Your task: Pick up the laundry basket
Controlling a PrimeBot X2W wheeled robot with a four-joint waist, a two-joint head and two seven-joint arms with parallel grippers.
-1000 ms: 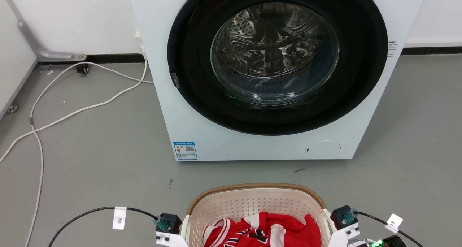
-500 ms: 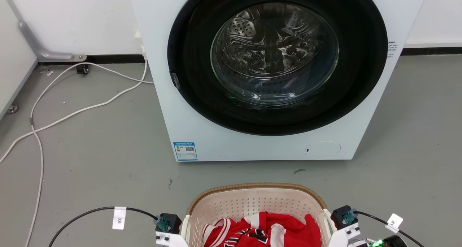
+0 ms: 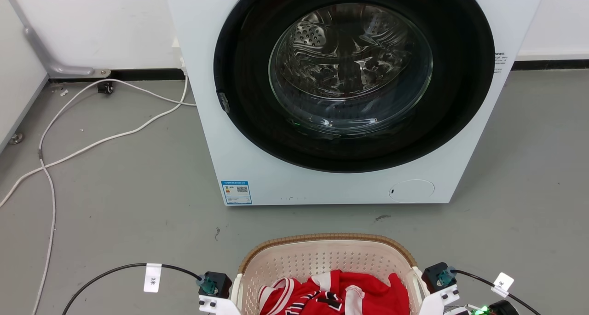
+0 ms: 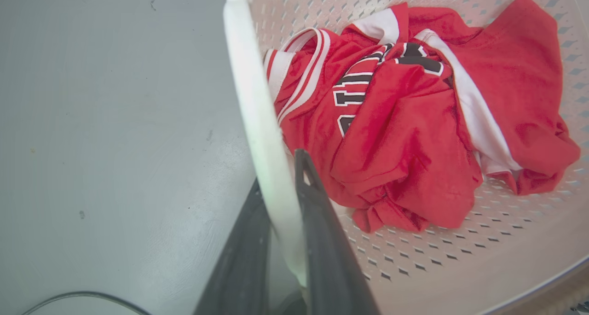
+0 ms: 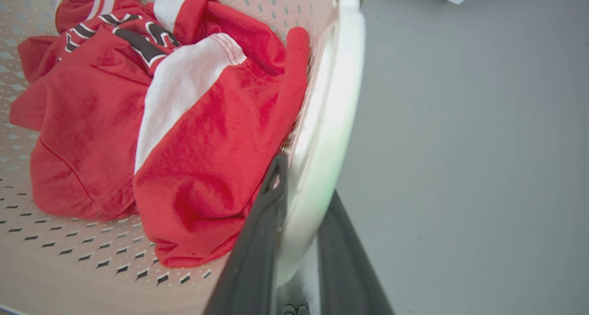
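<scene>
Head view puts the laundry basket (image 3: 322,259) on the near side of the washing machine (image 3: 257,167), squarely before its door and apart from it. Bare grey floor (image 3: 138,190) lies between them. We cannot tell whether the basket's base has left that floor.

In the left wrist view, our left gripper (image 4: 278,177) is closed onto the white left handle (image 4: 251,98), one dark finger on either side. In the right wrist view, our right gripper (image 5: 306,179) pinches the right handle (image 5: 336,89) the same way. A crumpled red jersey (image 4: 405,135) lies inside.

We judge slipping to be the main risk. The handles look smooth and rounded and the fingers are narrow, so a handle could slide along or out of a pinch under load. If our arms rise unevenly, the basket would likely tilt and shift the jersey toward the low side. The loop handles may also flex or swing, which could rock the basket toward the washing machine. The black cable (image 3: 119,269) trailing from our left wrist could drag, though the white cords (image 3: 92,144) to the left of the washing machine look well clear.
</scene>
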